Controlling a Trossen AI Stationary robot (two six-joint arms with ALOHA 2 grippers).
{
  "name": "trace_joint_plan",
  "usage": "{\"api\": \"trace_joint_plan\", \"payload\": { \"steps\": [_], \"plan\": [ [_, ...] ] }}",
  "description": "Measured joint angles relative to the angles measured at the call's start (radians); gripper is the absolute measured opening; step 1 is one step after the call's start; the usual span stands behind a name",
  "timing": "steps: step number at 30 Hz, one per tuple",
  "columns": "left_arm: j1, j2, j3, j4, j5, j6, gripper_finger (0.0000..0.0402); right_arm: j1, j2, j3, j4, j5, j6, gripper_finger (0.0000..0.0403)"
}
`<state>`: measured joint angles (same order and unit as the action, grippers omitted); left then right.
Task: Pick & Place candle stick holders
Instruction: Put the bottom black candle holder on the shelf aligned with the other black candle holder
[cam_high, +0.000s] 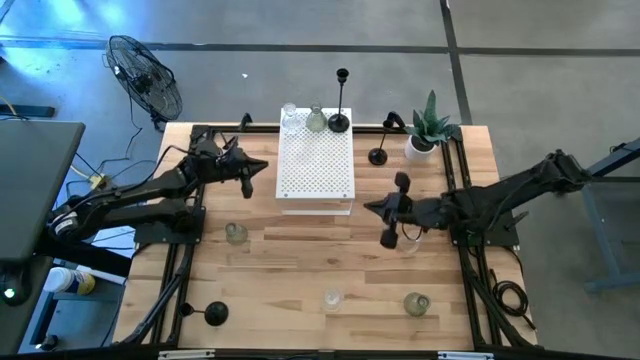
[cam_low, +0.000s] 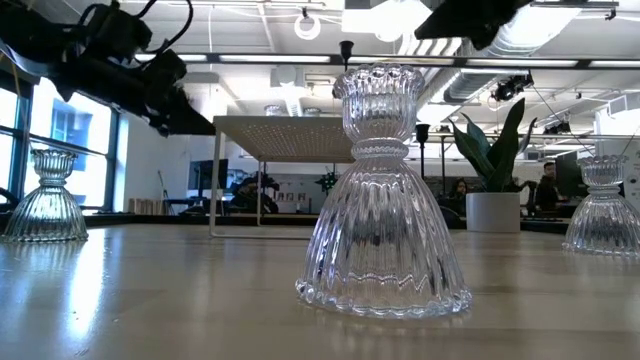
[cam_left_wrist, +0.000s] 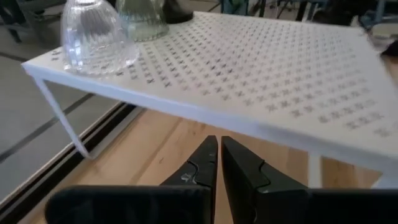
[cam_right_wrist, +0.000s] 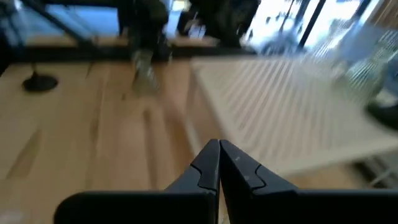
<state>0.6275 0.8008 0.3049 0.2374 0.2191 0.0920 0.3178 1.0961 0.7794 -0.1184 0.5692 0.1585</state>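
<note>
Grippers: we find the left gripper (cam_left_wrist: 219, 163) clenched and empty beside the white perforated stand (cam_high: 315, 165), the right gripper (cam_right_wrist: 218, 163) likewise. Candle stick holders (cam_high: 316, 119) occupy the stand's far edge; others stand on the table (cam_high: 300, 260).

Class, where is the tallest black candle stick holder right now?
In the high view, the tallest black holder stands on the white perforated box's far right corner, beside a greenish glass holder.

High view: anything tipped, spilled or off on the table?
Nothing stands out. The white perforated shelf sits square, with a clear glass holder, a greenish glass holder and a tall black holder upright along its far edge. Other holders on the wooden table appear upright, no debris visible.
</note>
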Motion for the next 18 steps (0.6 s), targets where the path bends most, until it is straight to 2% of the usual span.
{"api": "trace_joint_plan", "payload": {
  "steps": [8, 12, 15, 18],
  "plan": [
    [0.0, 0.001, -0.005, 0.003, -0.001, 0.014, 0.0019, 0.123, 0.15, 0.182, -0.436, -0.001, 0.357, 0.0],
    [0.0, 0.001, -0.005, -0.001, 0.0, 0.015, 0.0019, 0.16, 0.215, 0.258, -0.632, -0.04, 0.58, 0.0007],
    [0.0, 0.001, -0.005, -0.001, 0.007, 0.038, 0.0019, 0.181, 0.246, 0.288, -0.694, -0.03, 0.671, 0.0026],
    [0.0, 0.001, -0.005, -0.001, 0.007, 0.052, 0.0019, 0.188, 0.267, 0.286, -0.667, 0.009, 0.676, 0.0055]
  ]
}}
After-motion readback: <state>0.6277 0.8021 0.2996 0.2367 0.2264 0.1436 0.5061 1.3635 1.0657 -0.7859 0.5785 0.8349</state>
